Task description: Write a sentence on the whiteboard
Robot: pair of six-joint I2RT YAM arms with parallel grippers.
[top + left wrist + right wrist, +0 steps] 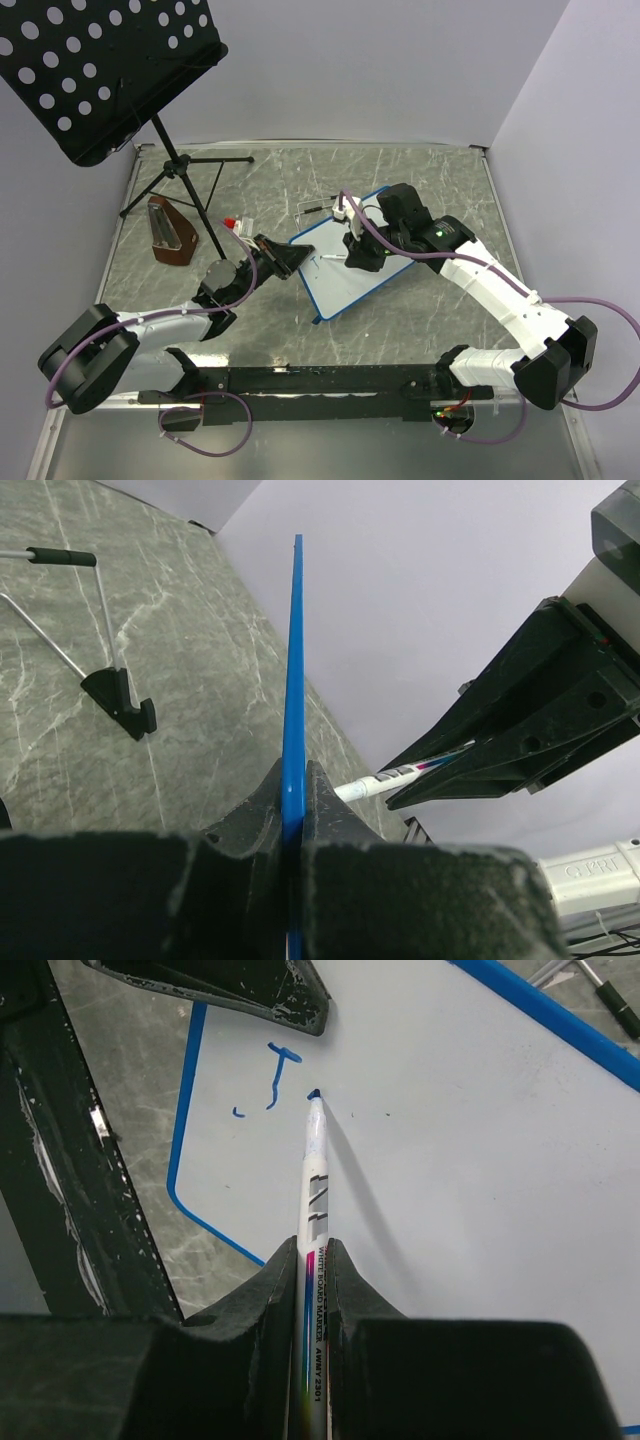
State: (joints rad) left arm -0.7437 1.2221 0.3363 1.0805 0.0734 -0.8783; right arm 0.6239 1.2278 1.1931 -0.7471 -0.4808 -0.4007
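A: Where's the board?
B: Middle of the tabletop, turned at a diagonal, blue frame all round. I can't tell if it lies flat or tipped.

A: Left pincer?
B: Closed on the board's left edge. In the left wrist view the blue edge runs straight up from between the two fingers, clamped tight.

A: Right pincer?
B: Over the board's middle, closed on a marker. The barrel is pinched between both fingers and the blue tip points down at the white surface.

A: Is the tip touching?
B: Looks like it. The tip and its shadow meet on the board.

A: The sentence?
B: Barely begun. There's one blue stroke like a J or T plus a short dash, near the board's corner by the left pincer. The marker tip sits just beside that stroke, on the side away from the frame.

A: Is the marker in the left view?
B: Yes, the white barrel pokes out of the right pincer, right of the board edge.

A: Anything else?
B: A black perforated stand well behind the board on its left side, tripod legs on the tabletop. A brown wedge left of the board, apart from it.
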